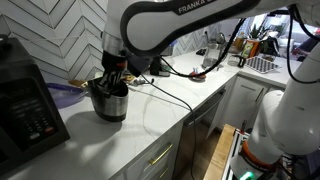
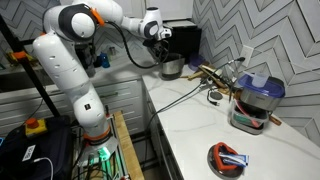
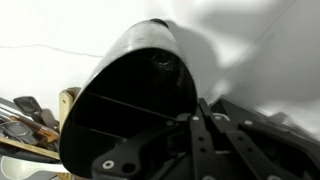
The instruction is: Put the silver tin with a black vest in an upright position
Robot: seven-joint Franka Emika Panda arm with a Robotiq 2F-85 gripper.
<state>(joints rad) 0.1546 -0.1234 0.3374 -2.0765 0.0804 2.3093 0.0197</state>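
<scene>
The silver tin with a black vest (image 1: 108,103) is held roughly upright just above the white counter in both exterior views (image 2: 171,69), near the tiled back wall. My gripper (image 1: 113,78) comes down onto its top edge, fingers closed on the rim; it also shows in an exterior view (image 2: 160,47). In the wrist view the tin's dark inside (image 3: 125,100) fills the middle of the frame, and the gripper fingers (image 3: 200,135) sit close together at its rim at lower right. The rim between the fingers is dark and hard to make out.
A boxy black appliance with buttons (image 1: 25,110) stands close beside the tin. A black cable (image 1: 170,95) runs across the counter. A blue-lidded container (image 2: 255,100), a red object (image 2: 228,157) and utensils (image 2: 215,75) lie further along. The counter edge (image 1: 170,135) is near.
</scene>
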